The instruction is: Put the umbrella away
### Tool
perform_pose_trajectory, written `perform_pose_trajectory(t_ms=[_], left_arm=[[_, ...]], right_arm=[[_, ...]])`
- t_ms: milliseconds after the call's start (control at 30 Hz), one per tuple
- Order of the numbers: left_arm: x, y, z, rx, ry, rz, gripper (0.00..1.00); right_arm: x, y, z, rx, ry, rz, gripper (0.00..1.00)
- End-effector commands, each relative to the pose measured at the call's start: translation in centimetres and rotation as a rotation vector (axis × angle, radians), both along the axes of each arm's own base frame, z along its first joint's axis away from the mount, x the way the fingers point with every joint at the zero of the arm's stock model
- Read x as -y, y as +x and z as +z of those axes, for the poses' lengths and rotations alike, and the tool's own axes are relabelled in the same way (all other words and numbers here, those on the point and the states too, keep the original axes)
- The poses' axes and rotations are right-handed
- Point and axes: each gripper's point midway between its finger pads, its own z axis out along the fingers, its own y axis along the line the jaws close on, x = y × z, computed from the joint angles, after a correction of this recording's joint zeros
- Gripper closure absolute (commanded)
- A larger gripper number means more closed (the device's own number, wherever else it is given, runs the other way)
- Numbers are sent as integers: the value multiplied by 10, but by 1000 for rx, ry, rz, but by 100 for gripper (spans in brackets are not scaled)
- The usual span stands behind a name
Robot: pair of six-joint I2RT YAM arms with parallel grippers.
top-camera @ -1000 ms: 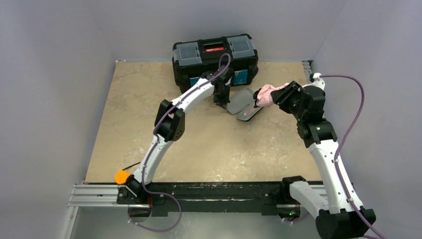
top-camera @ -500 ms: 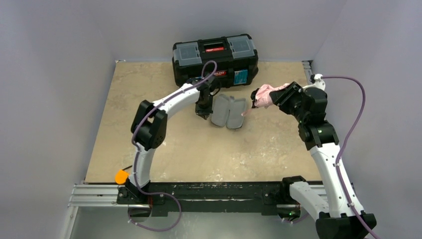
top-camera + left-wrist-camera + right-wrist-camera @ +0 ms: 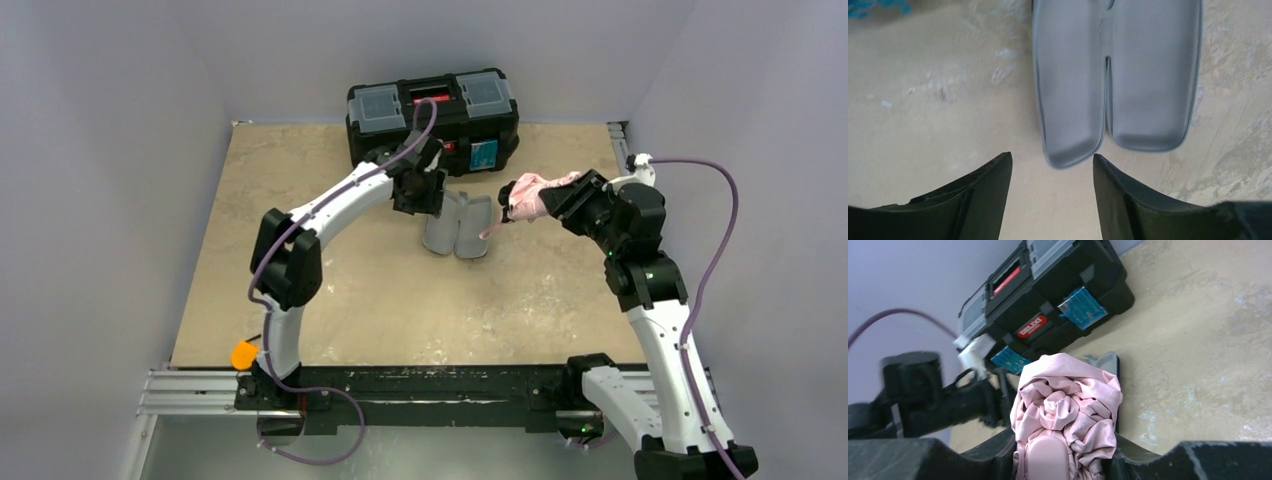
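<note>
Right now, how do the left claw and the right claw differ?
The left claw is open; the right claw is shut. The left claw holds nothing, beside the open grey case; the right claw holds the pink umbrella off the table. Both are black.

a robotics lab test cell. plain pale walls [image 3: 100, 150] box in a table [image 3: 400, 300] with a beige stone-look top on three sides. two white-and-black robot arms, the left arm [image 3: 330, 205] and the right arm [image 3: 665, 330], are mounted on an aluminium rail [image 3: 190, 392] at its near edge, with purple cables [image 3: 722, 220] looping off them. a black plastic toolbox [image 3: 430, 115] stands at the back wall.
</note>
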Motion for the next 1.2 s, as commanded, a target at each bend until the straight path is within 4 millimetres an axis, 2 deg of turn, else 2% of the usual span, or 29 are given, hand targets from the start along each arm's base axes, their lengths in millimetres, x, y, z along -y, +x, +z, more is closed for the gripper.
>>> perform_pose_trajectory(t_ms=[0,100,233,300,400,500,600,667,800,967,1167], left_arm=[[26,21,-26,-38,-21,-113,42],[34,21,-48,-119,-35,-129,44],[41,18,-58,-201,-43,-131,53],[40,17,-62,-216,-42,-125,64],[36,13,-63,-225,-29,-118,86],[28,4,-60,-229,-16,-110,97],[15,-11,-52,-237,2,-99,99],[7,-23,-46,-256,14,-90,99],[-11,-50,-37,-279,40,-84,100],[-27,-76,-34,-318,52,-67,100],[-37,-94,-36,-336,49,-70,98]], right_arm=[[-21,-5,39,164,35,127,100],[-35,-4,37,199,31,224,100],[-51,-3,35,247,14,332,100],[-58,-1,33,265,-8,395,100],[-60,5,31,273,-71,432,100],[-56,11,32,304,-125,417,100],[-49,16,40,363,-184,369,100],[-52,18,40,395,-228,359,100],[-78,20,26,389,-416,361,100],[-116,15,14,419,-567,377,100],[-152,8,-29,445,-870,384,100]])
